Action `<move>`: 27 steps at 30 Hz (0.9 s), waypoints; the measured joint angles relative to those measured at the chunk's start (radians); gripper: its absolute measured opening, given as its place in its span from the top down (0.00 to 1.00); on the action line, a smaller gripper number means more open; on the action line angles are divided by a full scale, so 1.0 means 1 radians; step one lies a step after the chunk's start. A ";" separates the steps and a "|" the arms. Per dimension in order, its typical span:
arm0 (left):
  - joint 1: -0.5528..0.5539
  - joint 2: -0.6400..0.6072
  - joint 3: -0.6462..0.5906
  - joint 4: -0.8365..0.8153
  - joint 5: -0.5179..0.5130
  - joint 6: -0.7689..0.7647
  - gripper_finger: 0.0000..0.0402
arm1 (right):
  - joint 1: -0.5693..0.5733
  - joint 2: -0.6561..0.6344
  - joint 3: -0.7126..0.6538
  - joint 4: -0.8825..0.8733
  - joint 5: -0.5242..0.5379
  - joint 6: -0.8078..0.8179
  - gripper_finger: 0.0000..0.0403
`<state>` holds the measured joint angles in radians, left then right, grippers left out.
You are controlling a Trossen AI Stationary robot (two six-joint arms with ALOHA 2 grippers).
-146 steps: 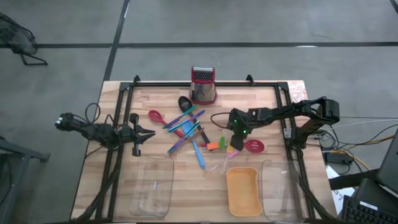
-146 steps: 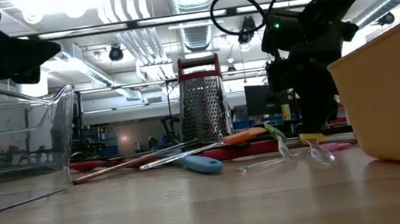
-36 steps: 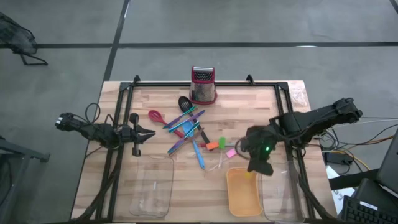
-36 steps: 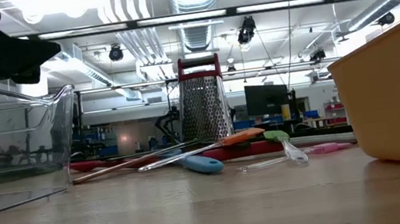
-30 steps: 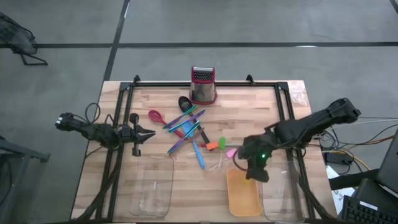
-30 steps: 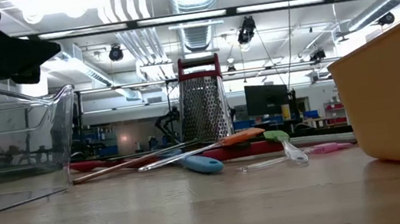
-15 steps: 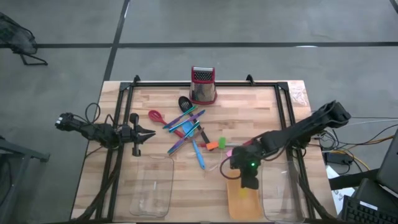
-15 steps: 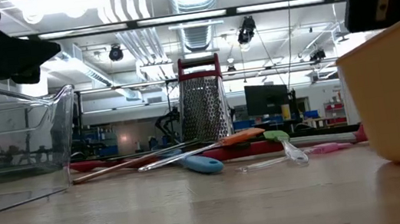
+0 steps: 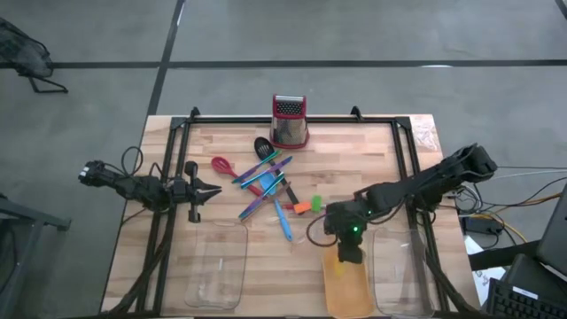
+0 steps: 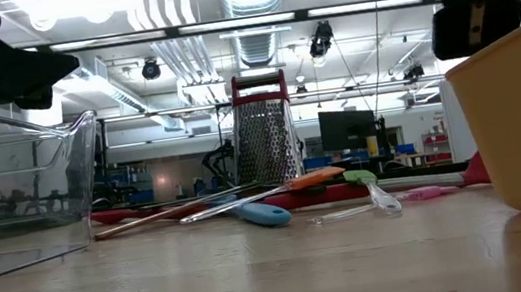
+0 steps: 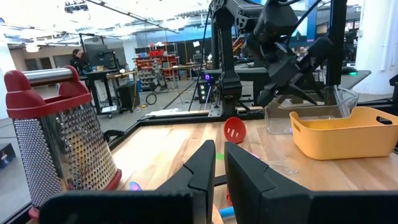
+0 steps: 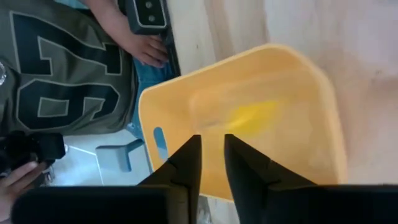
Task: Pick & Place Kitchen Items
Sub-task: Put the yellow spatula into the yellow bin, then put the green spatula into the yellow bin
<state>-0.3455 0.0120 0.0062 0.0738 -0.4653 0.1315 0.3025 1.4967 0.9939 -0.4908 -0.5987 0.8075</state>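
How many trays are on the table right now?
3: a clear tray at the near left, an orange tray under the right claw, and another clear tray beside it on the right.

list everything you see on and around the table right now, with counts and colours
metal box grater with red top: 1, silver and red, far edge of the table, centre
pile of long-handled utensils and thin sticks: several, red, blue, black, purple, green, mid-table
small orange piece: 1, orange, beside the pile
orange plastic tray: 1, near edge, a blurred yellow piece inside
clear plastic trays: 2, near edge, on both sides of the orange one
person: 1, olive numbered shirt, beyond the table
left gripper: dark, left side, idle
right gripper: dark, above the orange tray
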 joint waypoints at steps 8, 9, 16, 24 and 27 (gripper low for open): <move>0.000 0.000 0.000 0.000 0.000 0.000 0.90 | -0.083 -0.003 0.000 -0.004 0.035 -0.099 0.66; 0.000 0.000 0.000 0.000 0.000 0.000 0.90 | -0.093 -0.003 0.000 -0.007 0.048 -0.114 0.64; 0.000 0.000 0.000 0.000 0.000 0.000 0.90 | -0.181 -0.003 0.000 -0.007 0.113 -0.255 0.56; 0.000 0.000 0.000 0.000 0.000 0.000 0.90 | -0.280 -0.004 -0.001 -0.007 0.277 -0.419 0.50; 0.000 0.000 0.000 0.000 0.000 0.000 0.90 | -0.334 0.003 -0.002 -0.006 0.279 -0.478 0.51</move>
<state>-0.3454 0.0120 0.0062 0.0738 -0.4652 0.1314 -0.0315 1.4994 0.9916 -0.4966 -0.3198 0.3294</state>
